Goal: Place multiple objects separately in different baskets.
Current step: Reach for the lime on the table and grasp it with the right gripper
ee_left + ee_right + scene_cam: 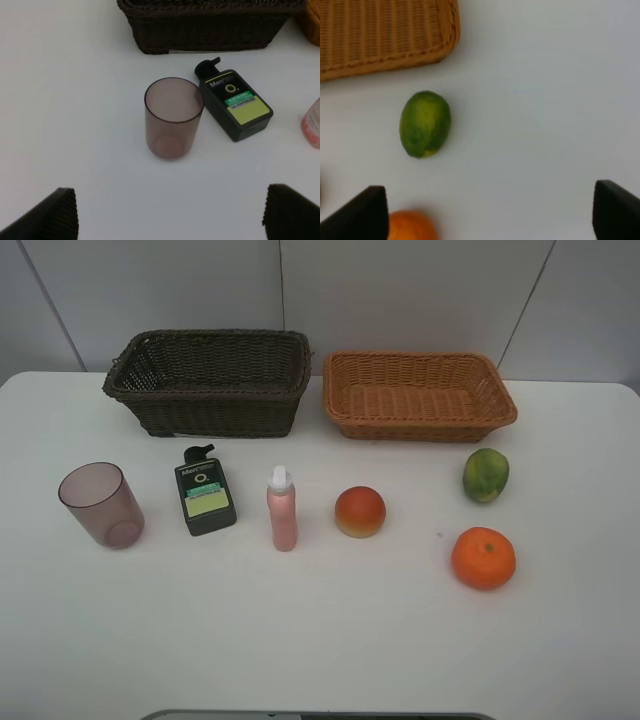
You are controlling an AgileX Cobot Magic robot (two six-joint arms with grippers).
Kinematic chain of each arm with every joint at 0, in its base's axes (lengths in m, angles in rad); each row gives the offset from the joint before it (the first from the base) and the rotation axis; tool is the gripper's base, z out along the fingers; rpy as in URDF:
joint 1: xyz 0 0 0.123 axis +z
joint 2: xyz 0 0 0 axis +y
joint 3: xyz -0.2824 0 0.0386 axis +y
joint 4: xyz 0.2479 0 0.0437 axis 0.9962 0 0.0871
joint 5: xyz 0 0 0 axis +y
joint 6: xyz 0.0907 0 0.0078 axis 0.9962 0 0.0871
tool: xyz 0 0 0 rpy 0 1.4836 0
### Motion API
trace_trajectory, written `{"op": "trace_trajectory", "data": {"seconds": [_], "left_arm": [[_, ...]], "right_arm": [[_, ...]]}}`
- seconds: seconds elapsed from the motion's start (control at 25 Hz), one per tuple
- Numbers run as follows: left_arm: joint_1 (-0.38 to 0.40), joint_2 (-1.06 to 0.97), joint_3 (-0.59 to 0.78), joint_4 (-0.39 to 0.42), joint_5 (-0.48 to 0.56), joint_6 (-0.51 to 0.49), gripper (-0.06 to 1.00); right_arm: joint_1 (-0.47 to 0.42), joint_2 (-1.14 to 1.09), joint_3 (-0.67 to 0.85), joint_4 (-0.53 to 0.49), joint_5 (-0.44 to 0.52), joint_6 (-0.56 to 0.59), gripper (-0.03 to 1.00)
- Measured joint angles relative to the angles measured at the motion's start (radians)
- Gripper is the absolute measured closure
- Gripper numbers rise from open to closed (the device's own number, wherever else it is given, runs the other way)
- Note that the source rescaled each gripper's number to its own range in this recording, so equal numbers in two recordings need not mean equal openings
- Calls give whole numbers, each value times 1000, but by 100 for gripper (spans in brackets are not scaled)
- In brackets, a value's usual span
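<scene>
All six objects sit on the tabletop (320, 650) and none is in a basket, so you are at the first step: choosing and approaching a first pick. Left to right in the high view you have the mauve cup (100, 505) upright, the flat dark-green bottle (205, 498) lying label-up near it with a gap between, the pink bottle (282, 510) standing, and the peach-like fruit (360, 512). The green fruit (485, 475) and orange (483, 558) are on your right side. Behind them stand the dark brown basket (215, 410) at left and the tan basket (420, 427) at right, close together, with nothing visible inside either. Your left hand (169, 202) is released, jaws wide and nothing between them, short of the cup. Your right hand (487, 202) is likewise released and holds nothing; the green fruit lies ahead of it and the orange just beside one fingertip. Neither hand shows in the high view. Judgement: the next move calls for centring one hand over a single object, probably cup or green fruit. Descend with the jaws straddling it, clear of its neighbour, before closing.
</scene>
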Motion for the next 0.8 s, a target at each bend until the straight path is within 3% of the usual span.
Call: {"op": "trace_trajectory", "data": {"seconds": [0.4, 0.8], "left_arm": [[0, 0, 0, 0, 0, 0, -1], [0, 0, 0, 0, 0, 0, -1]], "right_arm": [[57, 330, -13, 65, -241, 0, 12], [65, 593, -59, 26, -227, 0, 5]]}}
